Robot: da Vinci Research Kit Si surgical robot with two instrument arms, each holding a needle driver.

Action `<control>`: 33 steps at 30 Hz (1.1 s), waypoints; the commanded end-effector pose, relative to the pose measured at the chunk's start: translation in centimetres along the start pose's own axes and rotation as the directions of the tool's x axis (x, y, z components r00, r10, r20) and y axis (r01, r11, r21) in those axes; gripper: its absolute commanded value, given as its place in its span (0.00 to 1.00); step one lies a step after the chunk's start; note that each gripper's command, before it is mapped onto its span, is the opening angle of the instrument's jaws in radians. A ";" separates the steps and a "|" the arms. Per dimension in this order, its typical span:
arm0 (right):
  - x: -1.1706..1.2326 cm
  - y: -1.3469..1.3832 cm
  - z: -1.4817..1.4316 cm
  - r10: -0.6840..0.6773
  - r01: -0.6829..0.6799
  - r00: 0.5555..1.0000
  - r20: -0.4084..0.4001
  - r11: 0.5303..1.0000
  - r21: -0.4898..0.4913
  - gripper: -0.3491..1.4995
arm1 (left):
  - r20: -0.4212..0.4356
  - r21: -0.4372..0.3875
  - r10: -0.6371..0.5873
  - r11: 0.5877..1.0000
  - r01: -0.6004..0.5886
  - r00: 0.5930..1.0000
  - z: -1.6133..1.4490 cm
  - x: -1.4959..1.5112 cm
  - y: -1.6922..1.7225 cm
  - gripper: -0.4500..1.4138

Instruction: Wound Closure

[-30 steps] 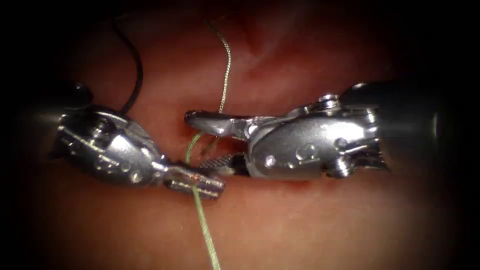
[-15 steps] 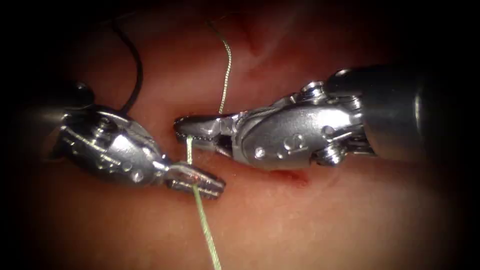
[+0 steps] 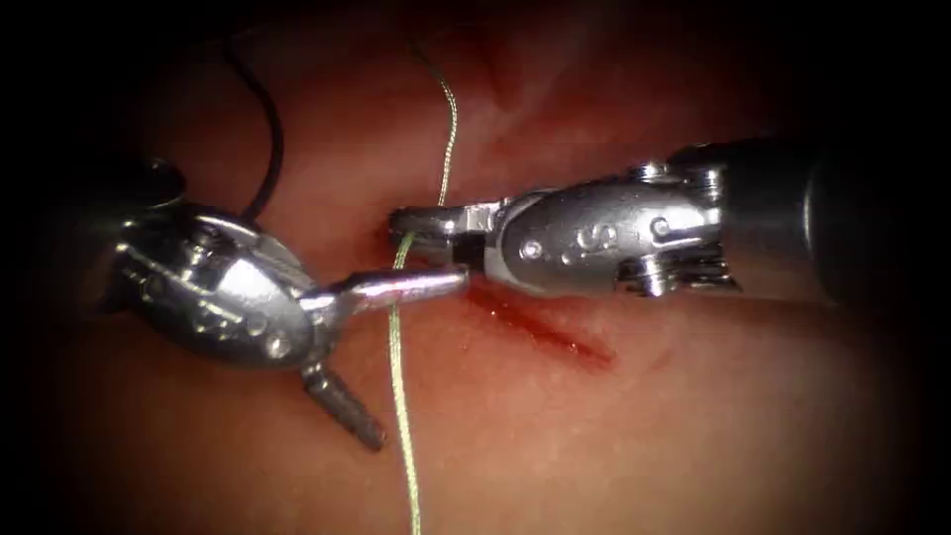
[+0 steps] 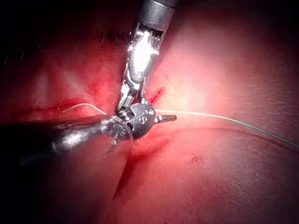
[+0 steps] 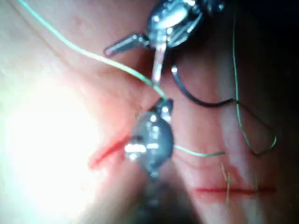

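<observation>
My right tool (image 3: 398, 224) comes in from the right, its jaws shut on the green thread (image 3: 398, 396) just above the cut (image 3: 550, 335). The left tool (image 3: 420, 360) stands wide open and holds nothing. One of its jaws points right under the right tool's tip and the other points down, with the thread running between them. A second stretch of thread climbs away up the tissue (image 3: 634, 446). The dark curved needle (image 3: 272, 139) lies free on the tissue, left of the cut, behind the left tool. The right wrist view shows the needle (image 5: 198, 100) beside the open left tool (image 5: 135, 58).
Red fluid (image 3: 570, 342) lines the cut to the right of the tool tips. In the right wrist view a stitched stretch of the cut (image 5: 233, 190) carries short thread ends, and a loose loop of thread (image 5: 261, 144) lies near it.
The right tool's jaws closed on the thread and drew slightly right and up. The left tool's jaws, shut on the thread before, sprang open and released it.
</observation>
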 end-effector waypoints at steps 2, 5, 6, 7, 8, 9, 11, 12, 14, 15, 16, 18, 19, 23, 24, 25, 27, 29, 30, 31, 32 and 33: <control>-0.13 0.12 0.10 0.069 -0.069 0.998 -0.014 0.998 0.010 0.00 | 0.005 0.009 -0.007 1.000 0.007 1.000 0.09 -0.05 -0.01 0.91; -0.26 0.23 0.17 0.185 -0.182 0.982 -0.041 0.982 0.052 0.00 | 0.019 0.001 0.007 1.000 -0.007 1.000 0.12 -0.06 0.01 0.89; -0.30 0.25 0.19 0.208 -0.205 0.977 -0.050 0.976 0.068 0.00 | 0.026 -0.005 0.015 1.000 -0.015 1.000 0.13 -0.07 0.02 0.89; -0.34 0.28 0.22 0.246 -0.239 0.967 -0.061 0.966 0.095 0.00 | 0.045 -0.012 0.036 0.999 -0.035 0.998 0.13 -0.10 0.03 0.87; -0.36 0.29 0.22 0.268 -0.259 0.961 -0.067 0.959 0.111 0.00 | 0.054 -0.013 0.043 0.999 -0.042 0.998 0.13 -0.12 0.03 0.86; -0.37 0.31 0.23 0.280 -0.270 0.958 -0.070 0.955 0.123 0.00 | 0.066 -0.015 0.056 0.998 -0.055 0.996 0.13 -0.14 0.04 0.84; -0.42 0.35 0.22 0.313 -0.300 0.947 -0.075 0.943 0.146 0.00 | 0.116 -0.032 0.092 0.996 -0.089 0.989 0.17 -0.23 0.08 0.82; -0.43 0.37 0.22 0.321 -0.307 0.944 -0.077 0.939 0.153 0.00 | 0.130 -0.038 0.099 0.995 -0.095 0.986 0.18 -0.27 0.09 0.82; -0.44 0.39 0.21 0.337 -0.321 0.938 -0.084 0.933 0.165 0.00 | 0.157 -0.055 0.121 0.992 -0.114 0.980 0.22 -0.34 0.14 0.81; -0.45 0.41 0.21 0.346 -0.329 0.934 -0.085 0.929 0.171 0.00 | 0.165 -0.058 0.122 0.992 -0.114 0.979 0.24 -0.37 0.16 0.81; -0.45 0.42 0.21 0.355 -0.336 0.930 -0.090 0.925 0.175 0.00 | 0.172 -0.061 0.129 0.991 -0.120 0.977 0.25 -0.40 0.18 0.81; -0.46 0.48 0.22 0.377 -0.356 0.921 -0.100 0.917 0.178 0.00 | 0.184 -0.065 0.147 0.988 -0.138 0.972 0.30 -0.45 0.23 0.81; -0.47 0.50 0.23 0.377 -0.357 0.921 -0.100 0.917 0.177 0.00 | 0.181 -0.067 0.152 0.988 -0.142 0.972 0.32 -0.45 0.24 0.81; -0.54 0.56 0.29 0.401 -0.381 0.911 -0.094 0.907 0.177 0.00 | 0.163 -0.079 0.164 0.985 -0.153 0.973 0.36 -0.37 0.26 0.80; -0.55 0.57 0.30 0.406 -0.386 0.909 -0.093 0.905 0.177 0.00 | 0.158 -0.082 0.169 0.984 -0.157 0.973 0.37 -0.36 0.27 0.80; -0.56 0.58 0.31 0.411 -0.391 0.907 -0.092 0.903 0.177 0.00 | 0.154 -0.085 0.174 0.983 -0.162 0.973 0.39 -0.33 0.28 0.79; -0.58 0.60 0.32 0.411 -0.391 0.907 -0.091 0.903 0.176 0.00 | 0.145 -0.090 0.184 0.981 -0.173 0.972 0.41 -0.30 0.29 0.78; -0.59 0.61 0.33 0.416 -0.396 0.905 -0.090 0.901 0.176 0.00 | 0.132 -0.097 0.212 0.975 -0.200 0.968 0.44 -0.21 0.33 0.78; -0.59 0.61 0.34 0.420 -0.401 0.903 -0.089 0.899 0.177 0.00 | 0.124 -0.101 0.216 0.974 -0.205 0.968 0.47 -0.15 0.34 0.77; -0.59 0.60 0.34 0.420 -0.401 0.903 -0.089 0.899 0.177 0.00 | 0.121 -0.102 0.222 0.972 -0.210 0.968 0.48 -0.14 0.35 0.76; -0.59 0.60 0.34 0.420 -0.400 0.903 -0.089 0.899 0.177 0.00 | 0.119 -0.104 0.222 0.972 -0.210 0.968 0.48 -0.13 0.35 0.75; -0.59 0.60 0.35 0.419 -0.400 0.903 -0.090 0.899 0.178 0.00 | 0.114 -0.109 0.222 0.972 -0.210 0.968 0.48 -0.14 0.36 0.73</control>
